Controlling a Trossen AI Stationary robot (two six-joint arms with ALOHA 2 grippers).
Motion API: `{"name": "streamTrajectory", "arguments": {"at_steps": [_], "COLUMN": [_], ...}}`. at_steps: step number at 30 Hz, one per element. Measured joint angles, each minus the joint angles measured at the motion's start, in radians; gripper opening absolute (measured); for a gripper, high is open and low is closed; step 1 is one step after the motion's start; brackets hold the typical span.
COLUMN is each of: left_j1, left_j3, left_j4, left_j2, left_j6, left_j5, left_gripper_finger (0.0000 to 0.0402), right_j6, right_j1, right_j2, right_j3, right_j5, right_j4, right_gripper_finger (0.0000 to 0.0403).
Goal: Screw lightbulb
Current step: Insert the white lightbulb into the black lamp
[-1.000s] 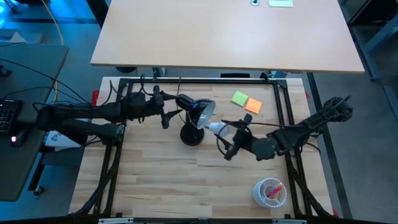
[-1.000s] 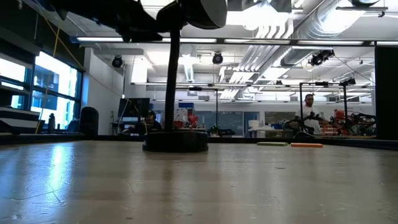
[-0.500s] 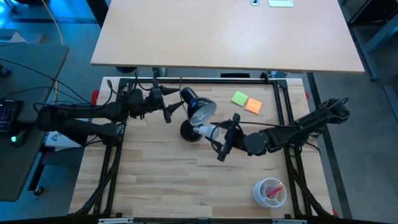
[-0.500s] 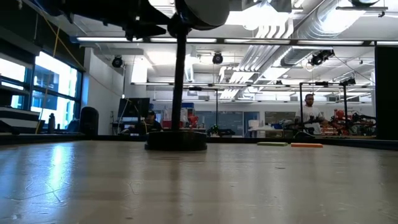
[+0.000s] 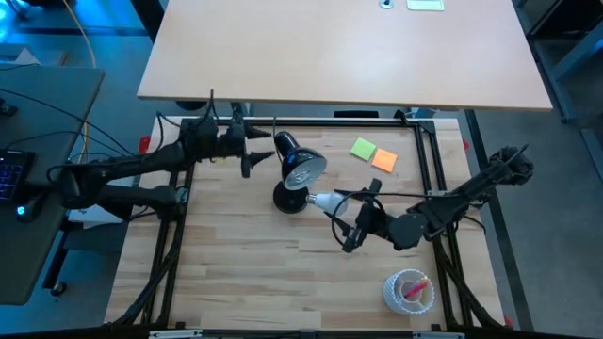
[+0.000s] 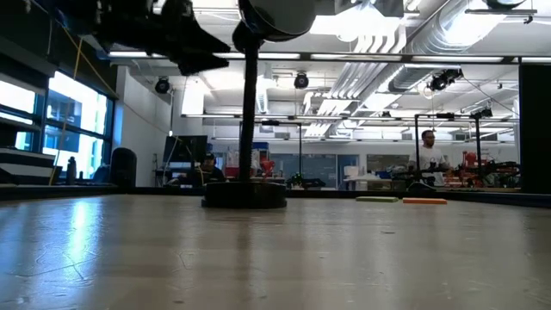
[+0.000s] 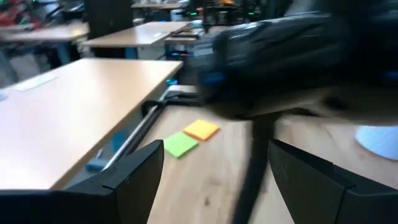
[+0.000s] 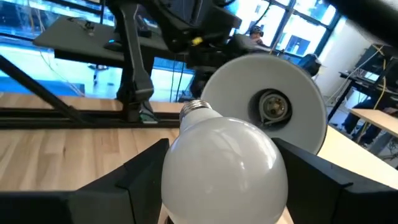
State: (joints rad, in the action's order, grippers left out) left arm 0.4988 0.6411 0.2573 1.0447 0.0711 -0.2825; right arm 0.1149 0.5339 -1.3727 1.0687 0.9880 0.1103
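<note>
The black desk lamp stands on its round base (image 5: 288,200) on the table, and its head (image 5: 300,165) faces the right arm. In the right wrist view the head (image 8: 267,102) shows its bare socket (image 8: 274,106). My right gripper (image 5: 337,211) is shut on the white lightbulb (image 5: 322,200) just right of the lamp base. The bulb's silvery screw base (image 8: 196,108) points at the lamp head, a short way off it. My left gripper (image 5: 252,155) is open just left of the lamp head and touches nothing. The blurred lamp lies ahead between its fingers (image 7: 216,152). My right gripper pinches the bulb's white globe by its two sides (image 8: 177,163) between its two fingers. The fingers come about level from the table's right side. The bulb is lifted clear of the table, and its screw base points away from the gripper toward the lamp head.
A green sticky note (image 5: 363,149) and an orange one (image 5: 383,159) lie at the back right. A clear cup (image 5: 410,289) with pink contents stands at the front right. Black frame rails (image 5: 433,160) border the table. A person (image 6: 428,151) stands in the room beyond.
My right gripper carried the bulb left, close up to the lamp head, then drew back a little to the right. My left gripper has gone a little toward the table's back. The lamp head has turned a little, and its base has shifted slightly.
</note>
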Motion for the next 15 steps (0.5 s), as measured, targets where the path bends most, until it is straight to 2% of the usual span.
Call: {"name": "streamTrajectory", "arguments": {"at_steps": [3, 6, 11, 13, 15], "left_j1": [0.052, 0.004, -0.131, -0.172, -0.208], "left_j3": [0.000, 0.000, -0.001, -0.001, -0.001], "left_j4": [0.038, 0.054, 0.062, 0.113, 0.190], "left_j2": [0.066, 0.139, 0.220, 0.242, 0.263], "left_j6": [-0.039, -0.024, 0.020, 0.013, 0.000], "left_j5": [-0.077, -0.091, 0.031, 0.051, 0.113], "left_gripper_finger": [0.0284, 0.0284, 0.0284, 0.0284, 0.0284], "right_j6": [-0.008, -0.004, -0.010, -0.016, -0.030], "right_j1": [0.011, 0.023, 0.037, 0.039, 0.039], "right_j2": [0.000, 0.000, 0.000, 0.000, 0.000], "right_j3": [0.000, 0.000, 0.000, 0.000, 0.000], "right_j5": [0.000, 0.003, 0.033, 0.034, 0.034], "right_j4": [-0.033, -0.043, -0.079, -0.088, -0.093], "right_gripper_finger": [0.0255, 0.0255, 0.0255, 0.0255, 0.0255]}}
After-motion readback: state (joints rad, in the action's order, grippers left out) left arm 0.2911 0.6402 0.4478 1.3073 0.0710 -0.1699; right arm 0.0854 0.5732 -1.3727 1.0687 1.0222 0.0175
